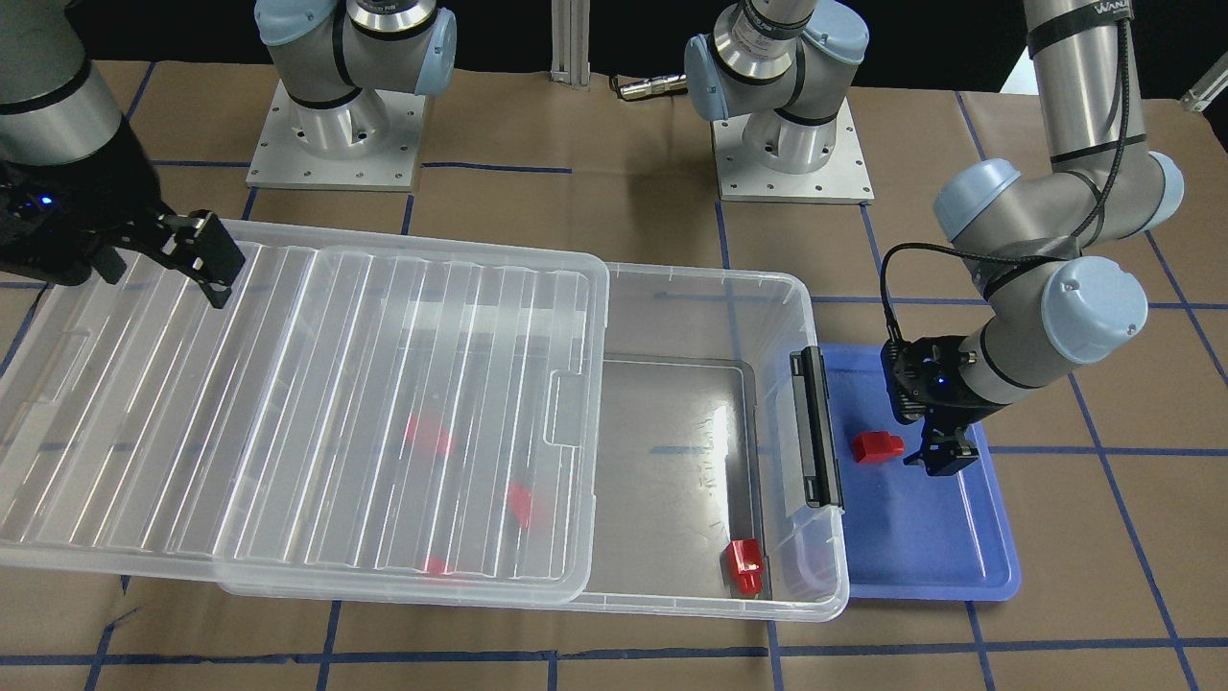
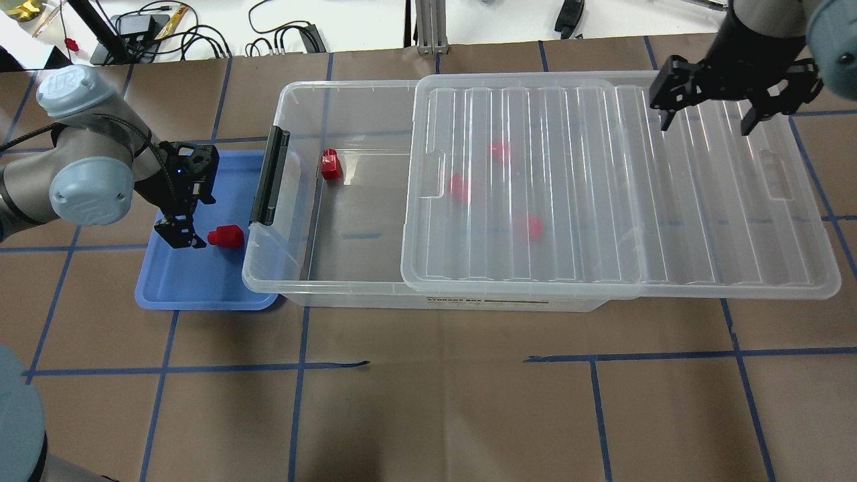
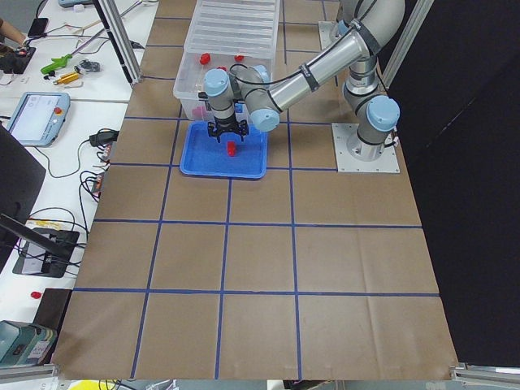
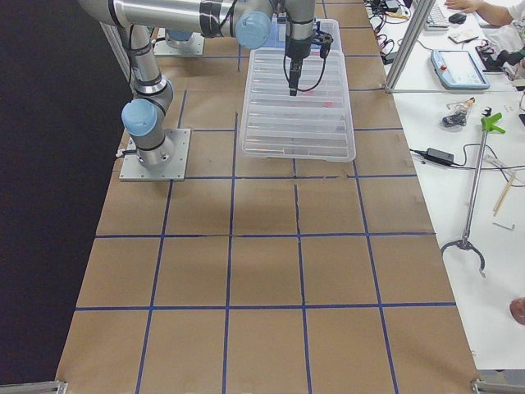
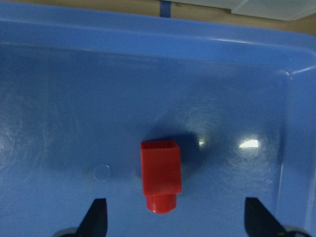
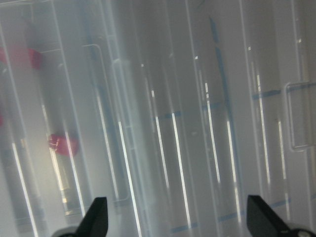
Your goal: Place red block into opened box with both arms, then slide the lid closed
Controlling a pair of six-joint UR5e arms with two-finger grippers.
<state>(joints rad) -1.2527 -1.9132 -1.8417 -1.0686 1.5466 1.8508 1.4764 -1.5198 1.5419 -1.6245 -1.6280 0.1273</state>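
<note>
One red block (image 2: 225, 236) (image 1: 878, 446) lies on the blue tray (image 2: 194, 288), stub end toward my left gripper. The left gripper (image 2: 187, 221) (image 5: 177, 219) hovers open just above the tray, the block (image 5: 160, 180) a little ahead of its fingertips. The clear box (image 2: 264, 284) stands beside the tray with its black latch bar (image 2: 269, 177) on the tray side. Another red block (image 2: 330, 165) lies in its uncovered end; three more show blurred under the ribbed lid (image 2: 602, 201), which covers the box's far part and overhangs it. My right gripper (image 2: 706, 117) (image 6: 177, 219) hangs open above the lid.
The blue tray (image 1: 931, 547) lies just off the box's latch end. Both arm bases (image 1: 336, 134) stand behind the box. The brown paper table with blue tape lines (image 2: 428, 402) stretches out in front of the box. Benches with cables and tools (image 3: 49, 122) run along the table's side opposite the arm bases.
</note>
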